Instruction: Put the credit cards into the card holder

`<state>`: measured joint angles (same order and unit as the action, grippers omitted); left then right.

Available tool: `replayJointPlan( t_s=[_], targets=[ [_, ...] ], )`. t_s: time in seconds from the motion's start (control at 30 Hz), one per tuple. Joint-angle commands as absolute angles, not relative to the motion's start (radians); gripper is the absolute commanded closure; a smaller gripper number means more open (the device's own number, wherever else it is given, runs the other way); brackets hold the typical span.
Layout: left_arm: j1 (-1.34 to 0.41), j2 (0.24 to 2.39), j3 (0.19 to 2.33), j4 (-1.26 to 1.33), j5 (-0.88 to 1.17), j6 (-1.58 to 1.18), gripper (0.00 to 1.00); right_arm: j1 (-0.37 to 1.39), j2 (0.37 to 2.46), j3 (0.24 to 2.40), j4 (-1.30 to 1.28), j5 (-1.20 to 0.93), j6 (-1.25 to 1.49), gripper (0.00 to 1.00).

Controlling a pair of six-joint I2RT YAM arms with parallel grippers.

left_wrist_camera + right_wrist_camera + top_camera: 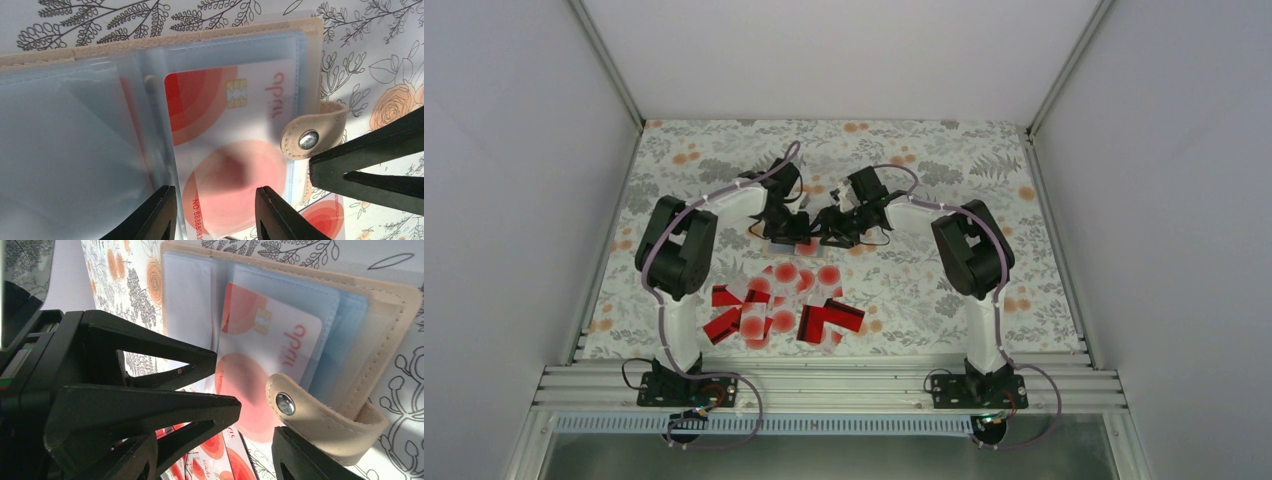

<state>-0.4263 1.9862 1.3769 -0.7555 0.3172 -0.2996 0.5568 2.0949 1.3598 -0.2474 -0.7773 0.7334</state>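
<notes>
The tan card holder [175, 42] lies open on the floral table, its clear blue-grey sleeves facing up; it also shows in the right wrist view [385, 300] and in the top view [780, 243]. A white credit card with red dots [235, 130] sits partly inside a sleeve, its near end sticking out. My left gripper [215, 200] is open, its fingers on either side of that near end. My right gripper [212, 450] is open beside the holder's snap tab [300, 410], its right finger just under the tab. Both grippers meet over the holder in the top view.
Several loose red and white-dotted cards [774, 305] lie spread on the table in front of the holder, between the two arm bases. Some of them show below the holder in the right wrist view [220, 460]. White walls enclose the table on three sides.
</notes>
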Motion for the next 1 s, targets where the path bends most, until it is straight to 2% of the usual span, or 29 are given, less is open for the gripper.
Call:
replayJointPlan(
  t_s=[0.0, 0.5, 0.97],
  targets=[
    [-0.424, 2.02, 1.378, -0.743, 0.345, -0.303, 0.59, 0.554, 2.101, 1.342, -0.231, -0.781, 0.74, 0.41],
    [-0.425, 2.038, 1.392, -0.73, 0.373, -0.324, 0.73, 0.554, 2.119, 1.347, -0.278, -0.741, 0.72, 0.42],
    [-0.425, 2.016, 1.394, -0.73, 0.404, -0.316, 0.72, 0.552, 2.117, 1.344, -0.325, -0.691, 0.689, 0.41]
  ],
)
